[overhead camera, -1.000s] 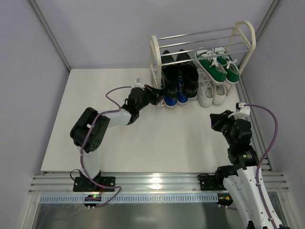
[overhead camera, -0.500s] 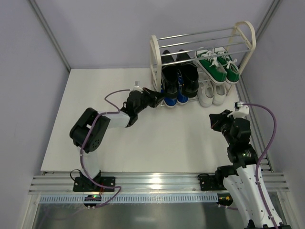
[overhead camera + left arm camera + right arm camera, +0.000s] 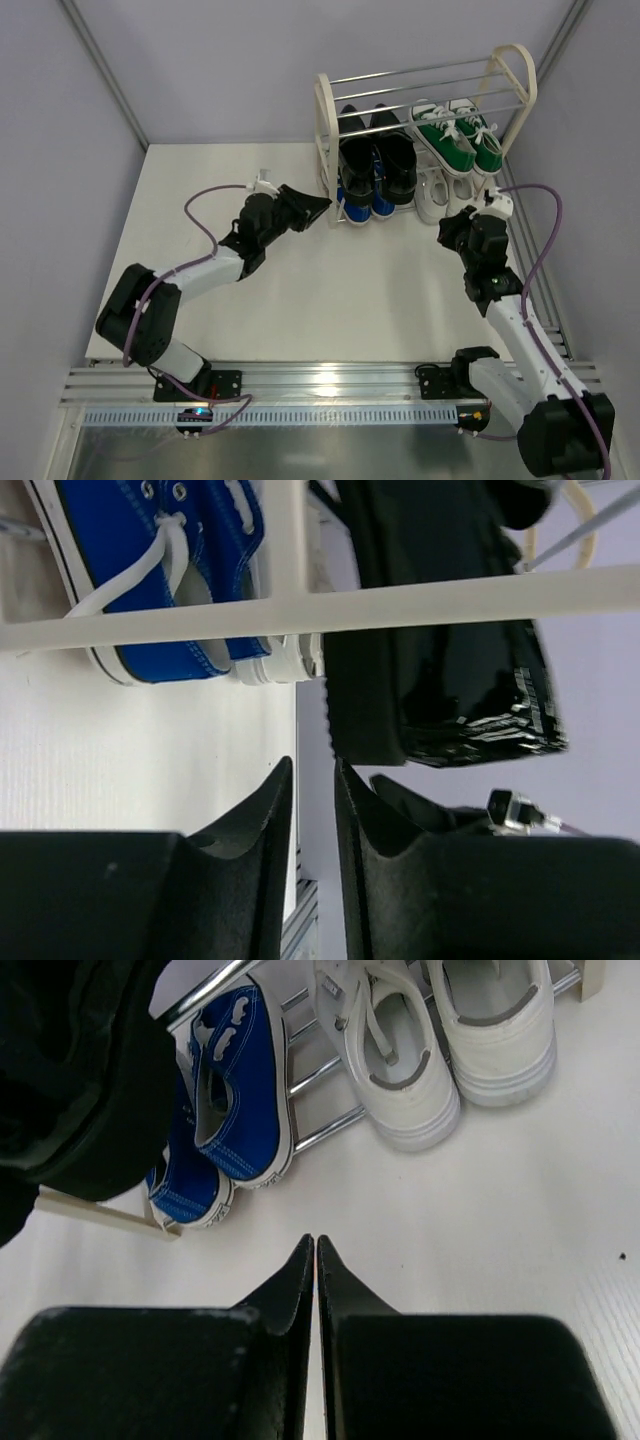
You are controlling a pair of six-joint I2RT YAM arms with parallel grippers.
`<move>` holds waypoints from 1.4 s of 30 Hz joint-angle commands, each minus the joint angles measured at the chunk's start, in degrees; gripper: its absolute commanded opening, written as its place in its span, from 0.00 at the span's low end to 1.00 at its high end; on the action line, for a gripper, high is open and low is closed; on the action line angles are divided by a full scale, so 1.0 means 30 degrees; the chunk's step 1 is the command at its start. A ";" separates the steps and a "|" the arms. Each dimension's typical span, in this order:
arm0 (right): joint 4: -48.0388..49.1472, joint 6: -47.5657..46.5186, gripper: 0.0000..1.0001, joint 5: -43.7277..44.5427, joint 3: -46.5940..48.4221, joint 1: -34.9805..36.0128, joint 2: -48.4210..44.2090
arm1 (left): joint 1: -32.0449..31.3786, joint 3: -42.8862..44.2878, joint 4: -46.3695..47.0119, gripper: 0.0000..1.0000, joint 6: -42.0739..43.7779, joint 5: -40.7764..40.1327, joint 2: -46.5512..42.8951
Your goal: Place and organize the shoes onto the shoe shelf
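Looks basically finished to me: all four pairs are on the shoe shelf (image 3: 324,130) at the far right of the bench (image 3: 200,200). Glossy black leather shoes (image 3: 378,150) are top tier left and green sneakers (image 3: 460,140) top tier right. Blue sneakers (image 3: 368,208) sit on the bottom tier under the black ones, with the white sneakers (image 3: 445,198) bottom right. Each pair sits side by side, and I see no shoe on the bench itself. The left pincer (image 3: 312,780) is down to a thin slit with nothing in it, just beside the shelf's left frame near the blue heels. The right pincer (image 3: 316,1250) is pinched closed and empty, just near of the white pair. My guess is what's left is at most nudging the blue pair, whose heels poke out the near side, then backing both arms off
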 commanded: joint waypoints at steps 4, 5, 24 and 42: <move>0.6591 0.0229 0.04 0.0360 0.3446 -0.0088 0.4845 | 0.0927 0.0410 -0.3063 0.17 0.2560 -0.0783 -0.2638; 0.7145 0.0170 0.04 -0.0107 0.4234 -0.0117 0.5953 | 0.1044 0.0352 -0.3152 0.16 0.2647 -0.0753 -0.2786; 1.1045 0.2569 0.04 -1.1884 0.8431 0.0351 1.3521 | 0.2217 -0.1348 -0.3797 0.04 0.3234 -0.0489 -0.5337; 0.2526 -0.2259 0.06 0.0619 0.7319 0.0263 0.6000 | 0.2481 0.0963 -0.9788 0.18 0.7477 -0.1044 -0.8582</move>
